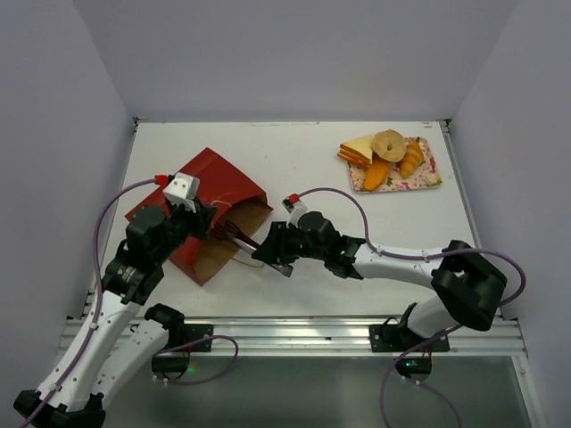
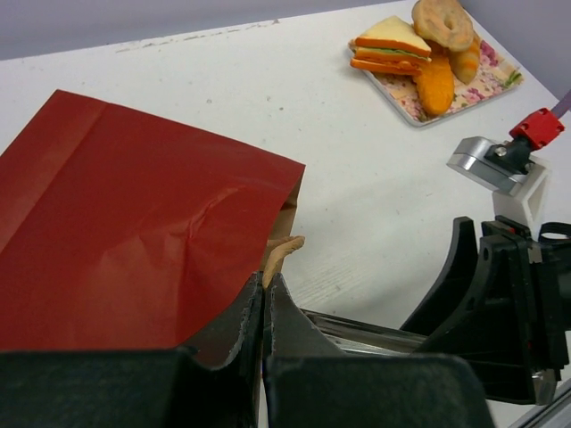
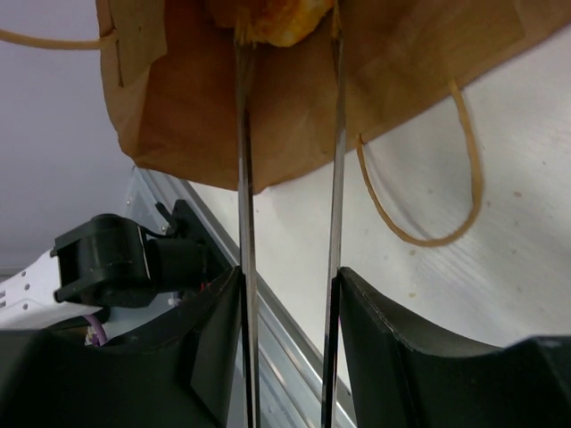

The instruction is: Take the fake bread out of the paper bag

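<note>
The red paper bag [image 1: 201, 192] lies flat at the left of the table, its brown mouth facing right. My left gripper [image 2: 266, 283] is shut on a thin tan handle [image 2: 284, 250] at the mouth of the bag [image 2: 134, 241]. My right gripper [image 3: 287, 272] holds metal tongs [image 3: 245, 178]. The tongs reach into the bag's mouth [image 3: 401, 71], their tips on either side of a golden piece of fake bread [image 3: 281, 22]. From above, the right gripper [image 1: 268, 250] sits just right of the mouth, and the bread inside is hidden.
A pink-flowered tray [image 1: 426, 174] at the far right holds a sandwich [image 1: 357, 152], a bagel [image 1: 389, 144] and a croissant [image 1: 412, 159]. The other loop handle [image 3: 446, 214] lies loose on the white table. A metal rail [image 1: 294, 334] runs along the near edge.
</note>
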Tool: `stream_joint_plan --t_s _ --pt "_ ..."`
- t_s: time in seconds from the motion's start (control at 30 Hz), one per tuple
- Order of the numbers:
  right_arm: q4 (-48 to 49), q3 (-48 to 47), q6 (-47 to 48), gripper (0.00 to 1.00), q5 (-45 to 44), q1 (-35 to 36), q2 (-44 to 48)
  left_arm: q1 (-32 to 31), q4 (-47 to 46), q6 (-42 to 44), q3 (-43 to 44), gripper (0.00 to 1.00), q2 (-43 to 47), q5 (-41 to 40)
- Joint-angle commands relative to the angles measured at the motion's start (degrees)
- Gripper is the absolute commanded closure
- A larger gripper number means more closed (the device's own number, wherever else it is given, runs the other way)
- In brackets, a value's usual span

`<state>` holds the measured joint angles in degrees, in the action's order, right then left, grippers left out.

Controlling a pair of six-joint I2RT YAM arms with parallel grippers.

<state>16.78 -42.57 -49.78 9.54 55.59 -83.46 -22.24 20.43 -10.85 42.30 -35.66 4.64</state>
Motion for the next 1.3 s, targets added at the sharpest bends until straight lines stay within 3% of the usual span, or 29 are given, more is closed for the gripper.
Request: stream_joint_plan --t_s 0.0,0.63,1.27 --pt "8.2 -3.5 -1.1 0.50 -0.8 0.7 -2.2 0.3 -2.8 1.4 -0.1 1.00 0.9 3.0" --pt "13.6 -6.3 -2.0 0.46 -2.1 0.8 -11.5 0.3 -6.4 2.7 -0.7 1.00 2.8 17.2" --pt "12.0 -3.7 -2.7 0.46 -4.2 1.1 -11.0 0.3 -6.2 2.6 -0.6 1.00 2.4 16.6"
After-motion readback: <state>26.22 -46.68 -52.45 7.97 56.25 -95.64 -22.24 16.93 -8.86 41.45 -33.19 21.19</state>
